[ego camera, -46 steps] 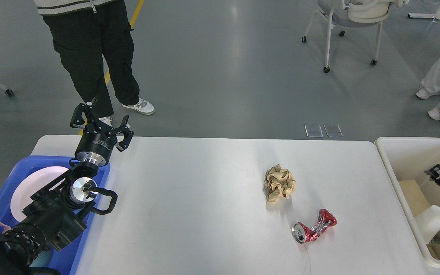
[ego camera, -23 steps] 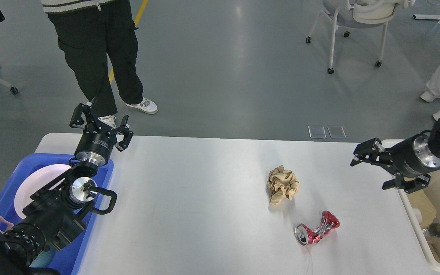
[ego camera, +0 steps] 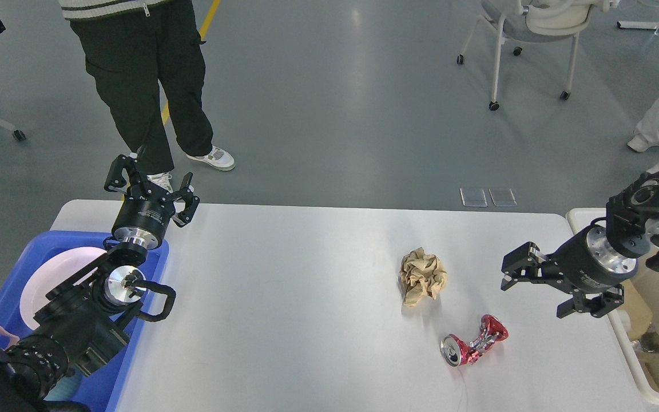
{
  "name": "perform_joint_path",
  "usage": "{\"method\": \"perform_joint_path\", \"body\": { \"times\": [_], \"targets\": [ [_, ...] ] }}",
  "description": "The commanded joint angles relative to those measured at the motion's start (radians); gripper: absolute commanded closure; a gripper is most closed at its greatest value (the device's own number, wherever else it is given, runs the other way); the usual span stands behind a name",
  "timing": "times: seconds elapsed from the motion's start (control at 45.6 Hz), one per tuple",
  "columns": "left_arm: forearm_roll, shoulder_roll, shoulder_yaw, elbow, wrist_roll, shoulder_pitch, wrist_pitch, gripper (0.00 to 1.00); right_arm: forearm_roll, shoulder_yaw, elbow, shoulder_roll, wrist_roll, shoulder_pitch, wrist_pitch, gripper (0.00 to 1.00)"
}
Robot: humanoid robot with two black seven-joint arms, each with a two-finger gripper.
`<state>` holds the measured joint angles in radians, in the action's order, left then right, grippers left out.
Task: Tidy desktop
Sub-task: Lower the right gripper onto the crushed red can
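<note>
Landmark for all positions: the table (ego camera: pixel 306 297), a large white-grey top with rounded corners filling the lower middle of the view.

Changes from half a second ago:
- Right hand (ego camera: pixel 530 286): now further in over the right part of the table; before, it hung nearer the table's far right corner. Fingers spread apart, nothing between them. It points toward the table's centre.
- Left hand (ego camera: pixel 149 189): unchanged, raised over the table's far left corner, fingers splayed, empty.
- All loose items: unmoved.

Items on the table:
- Crumpled brown paper ball (ego camera: pixel 423 277), right of the table's centre, between the centre and the right hand.
- Crushed red can (ego camera: pixel 472 345), lying on its side on the right part of the table, just nearer than the paper ball and apart from it; silver top facing left-front. Printing too crumpled to read.

Items at the table's edges:
- Blue tray (ego camera: pixel 152 260) overlapping the table's left side, holding a pale pink plate (ego camera: pixel 49 274).
- Cream-white bin (ego camera: pixel 621 343) against the table's right end; contents mostly hidden by the right arm.

Beyond the table's far edge:
- Person in black trousers (ego camera: pixel 146 86) and white shoes, standing on the grey floor off the far left corner.
- Wheeled chair (ego camera: pixel 530 34), well back on the right.

Writing: faint lettering on both wrist housings, too small to read.
</note>
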<state>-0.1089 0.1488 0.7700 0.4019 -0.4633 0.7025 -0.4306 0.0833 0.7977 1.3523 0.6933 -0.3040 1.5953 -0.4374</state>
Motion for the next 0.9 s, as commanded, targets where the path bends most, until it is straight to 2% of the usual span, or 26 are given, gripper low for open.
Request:
{"method": "perform_joint_path", "body": {
  "times": [0.0, 0.263, 0.482, 0.876],
  "targets": [
    [0.0, 0.0, 0.0, 0.0, 0.0, 0.0, 0.001, 0.02, -0.054, -0.115, -0.042, -0.005, -0.001, -0.185, 0.092, 0.0],
    [0.001, 0.0, 0.0, 0.0, 0.0, 0.0, 0.0, 0.02, -0.111, -0.296, -0.065, -0.035, -0.001, -0.376, 0.114, 0.0],
    [0.0, 0.0, 0.0, 0.0, 0.0, 0.0, 0.001, 0.02, -0.112, -0.376, -0.202, -0.193, -0.003, -0.523, 0.218, 0.0],
    [0.0, 0.0, 0.0, 0.0, 0.0, 0.0, 0.0, 0.02, -0.111, -0.39, -0.285, -0.273, -0.001, -0.571, 0.233, 0.0]
  ]
}}
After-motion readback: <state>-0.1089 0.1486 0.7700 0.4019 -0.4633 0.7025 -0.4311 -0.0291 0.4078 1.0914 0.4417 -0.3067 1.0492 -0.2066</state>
